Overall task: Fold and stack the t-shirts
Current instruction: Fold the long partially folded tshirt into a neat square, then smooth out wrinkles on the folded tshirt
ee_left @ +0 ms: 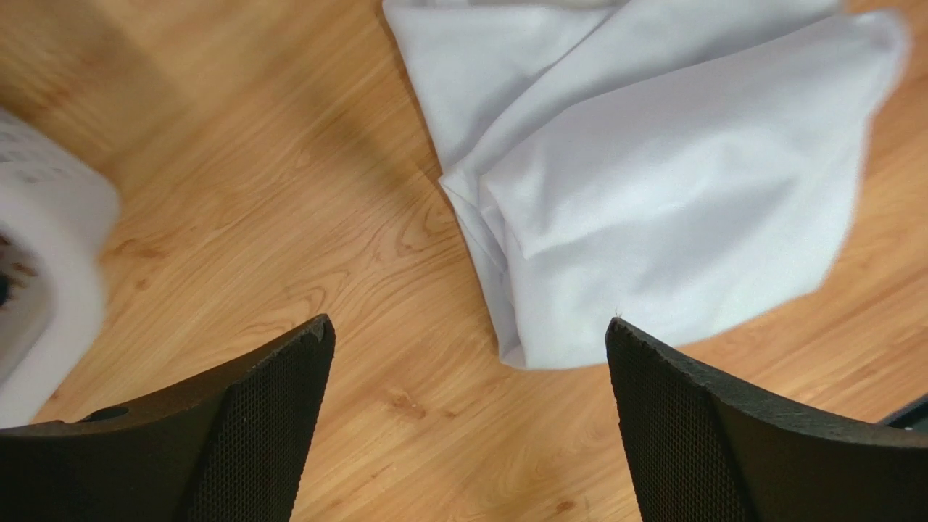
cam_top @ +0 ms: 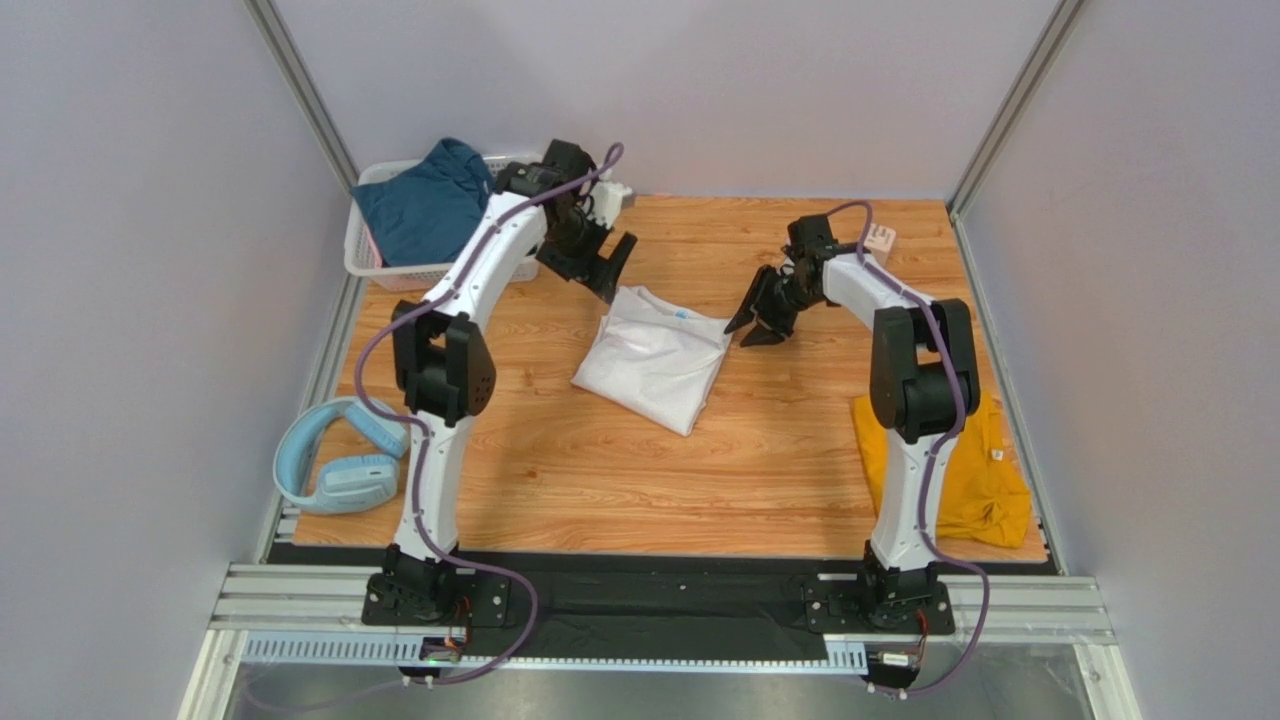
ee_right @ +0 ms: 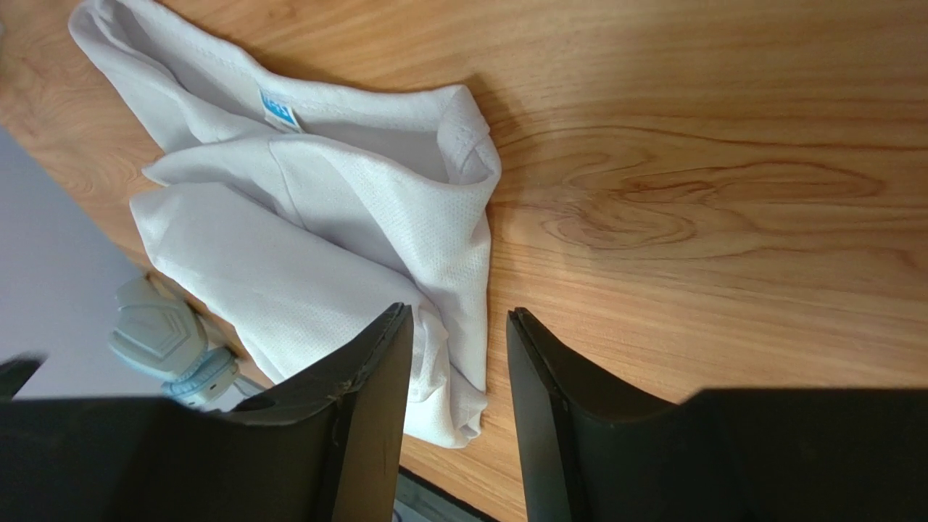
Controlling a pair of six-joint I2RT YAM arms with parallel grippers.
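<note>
The white t-shirt (cam_top: 655,357) lies folded in the middle of the wooden table, its blue neck label (ee_right: 278,109) facing the far side. My left gripper (cam_top: 609,267) hovers just past its far left corner, jaws wide open and empty; the shirt (ee_left: 675,207) shows beyond its fingertips (ee_left: 316,337). My right gripper (cam_top: 756,323) hangs at the shirt's right edge (ee_right: 316,239), jaws a little apart, holding nothing. The teal-blue shirt (cam_top: 425,198) lies bunched in the basket. The mustard-yellow shirt (cam_top: 980,483) lies at the near right, partly hidden behind my right arm.
The white lattice basket (cam_top: 361,252) stands at the far left corner, close behind my left gripper; its wall shows in the left wrist view (ee_left: 44,272). A pale-blue curved object (cam_top: 338,458) lies at the table's near left edge. Grey walls enclose the table.
</note>
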